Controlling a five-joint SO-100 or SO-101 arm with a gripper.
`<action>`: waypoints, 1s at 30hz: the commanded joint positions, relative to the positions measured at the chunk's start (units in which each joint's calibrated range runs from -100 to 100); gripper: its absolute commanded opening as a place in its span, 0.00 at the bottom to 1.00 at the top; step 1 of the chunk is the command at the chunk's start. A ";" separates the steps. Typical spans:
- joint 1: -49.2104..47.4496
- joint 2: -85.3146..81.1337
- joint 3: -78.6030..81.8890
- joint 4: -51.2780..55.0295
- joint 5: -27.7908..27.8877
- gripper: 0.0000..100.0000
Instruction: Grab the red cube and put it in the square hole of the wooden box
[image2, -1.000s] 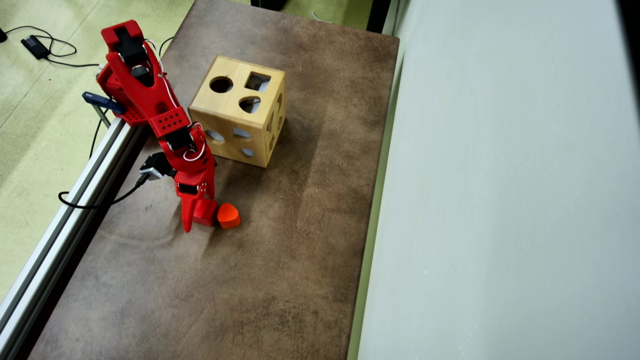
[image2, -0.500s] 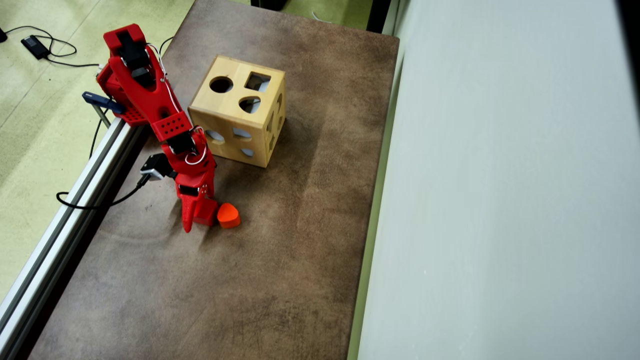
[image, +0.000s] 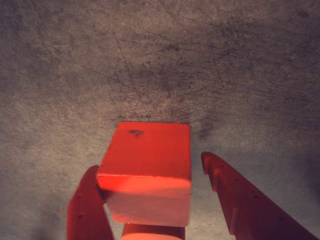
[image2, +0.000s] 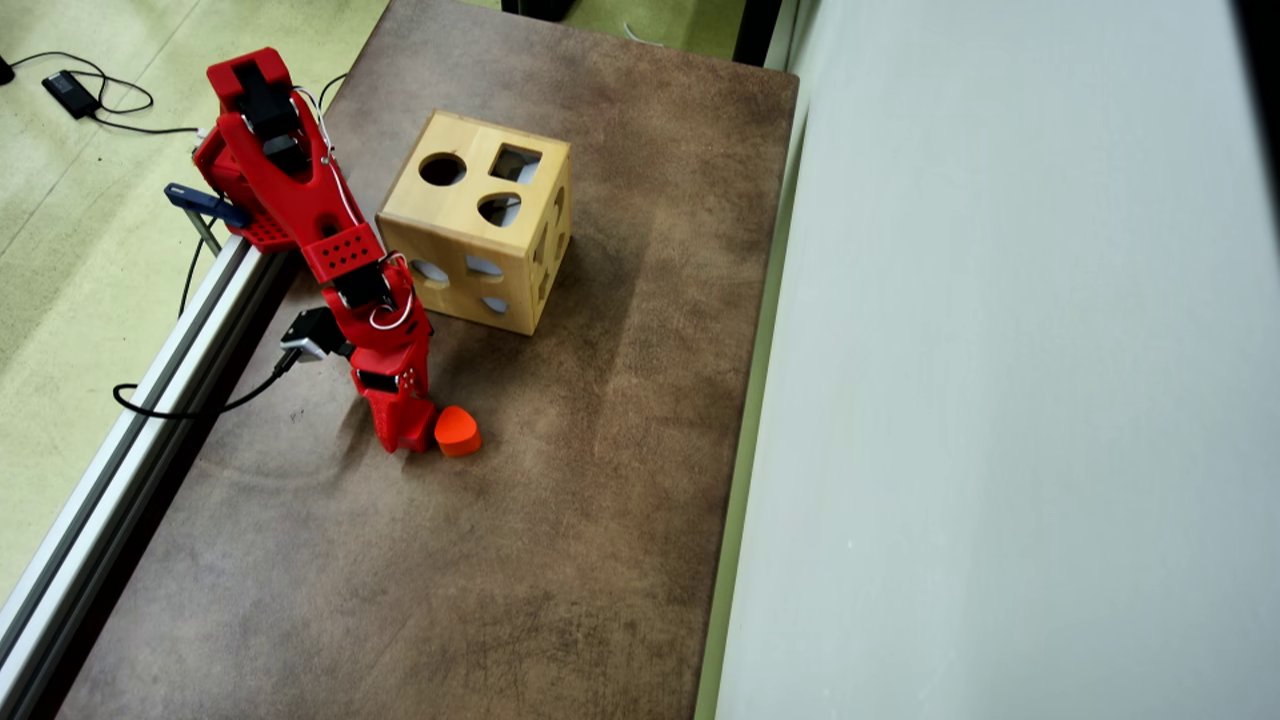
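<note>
The red cube (image: 150, 155) lies on the brown table between my red gripper's (image: 149, 161) fingers. The left finger (image: 87, 205) touches the cube's near left corner. The right finger (image: 240, 195) stands apart from it with a gap, so the gripper is open around the cube. In the overhead view another, rounded three-sided block shows as an orange-red piece just right of the gripper's tip (image2: 420, 438), low on the table. The wooden box (image2: 465, 215) stands further up the table, with its square hole (image2: 515, 163) on top beside a round one.
The arm's base (image2: 255, 130) is clamped at the table's left edge beside a metal rail (image2: 150, 400). A pale wall or panel (image2: 1000, 350) borders the table on the right. A cable (image2: 190, 405) hangs off the left edge.
</note>
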 joint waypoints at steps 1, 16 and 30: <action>-0.34 -1.10 -1.90 -0.42 -0.24 0.24; -0.19 -1.53 -1.81 -0.34 -0.20 0.05; -0.27 -8.58 -1.10 0.62 0.44 0.02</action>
